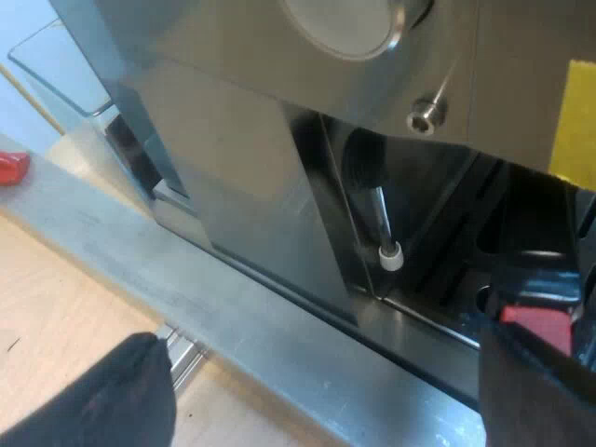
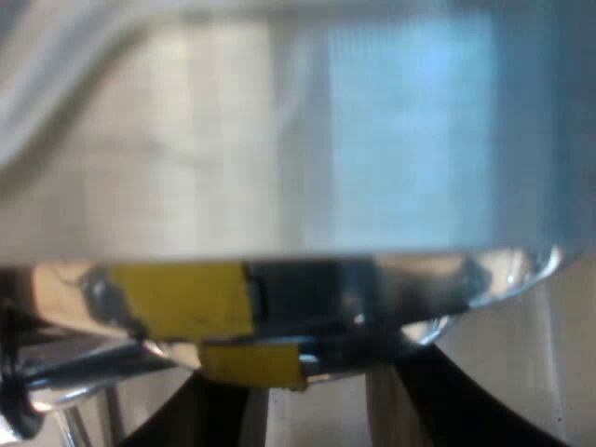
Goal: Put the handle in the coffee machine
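Left wrist view: my left claw [image 1: 321,368] gapes wide before the espresso machine [image 1: 242,186], the red handle end [image 1: 535,326] half hidden by it, above a pale wooden table [image 1: 56,307]. The right claw [image 2: 317,396] is open too.

**Both grippers spread at close quarters**

The left gripper [image 1: 326,343] holds its two black fingers [image 1: 93,405] wide apart, tips aimed at 1 and 11 o'clock. The right gripper [image 2: 312,374] has its fingers [image 2: 456,410] parted too, leaning toward each other.

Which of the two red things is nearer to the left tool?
The red handle end at the machine's front, right beside one black finger; the other red thing sits far off, past the machine's corner.
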You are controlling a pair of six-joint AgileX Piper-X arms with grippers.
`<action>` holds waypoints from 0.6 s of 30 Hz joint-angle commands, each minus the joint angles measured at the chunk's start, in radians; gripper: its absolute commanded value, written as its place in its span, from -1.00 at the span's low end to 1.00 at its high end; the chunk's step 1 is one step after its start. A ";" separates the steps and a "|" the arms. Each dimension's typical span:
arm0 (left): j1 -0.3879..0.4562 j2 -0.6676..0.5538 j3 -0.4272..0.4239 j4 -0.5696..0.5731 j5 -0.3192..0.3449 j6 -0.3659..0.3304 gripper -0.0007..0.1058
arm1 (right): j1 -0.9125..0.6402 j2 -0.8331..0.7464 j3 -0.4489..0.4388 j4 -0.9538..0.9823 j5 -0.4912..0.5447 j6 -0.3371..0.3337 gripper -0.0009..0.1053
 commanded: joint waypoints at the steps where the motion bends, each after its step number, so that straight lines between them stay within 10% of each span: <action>1: -0.001 -0.010 -0.008 0.002 0.015 -0.010 0.32 | -0.006 -0.031 -0.014 -0.111 0.001 -0.005 -0.46; 10: -0.024 -0.010 -0.008 0.002 -0.055 -0.010 0.32 | -0.006 -0.031 -0.014 -0.111 0.001 -0.005 -0.46; 15: -0.097 -0.010 -0.008 -0.002 -0.185 -0.010 -0.28 | -0.006 -0.031 -0.014 -0.111 0.003 -0.005 -0.46; 18: -0.141 -0.010 -0.008 -0.029 -0.298 -0.010 -0.99 | -0.006 -0.031 -0.014 -0.111 0.007 -0.005 -0.46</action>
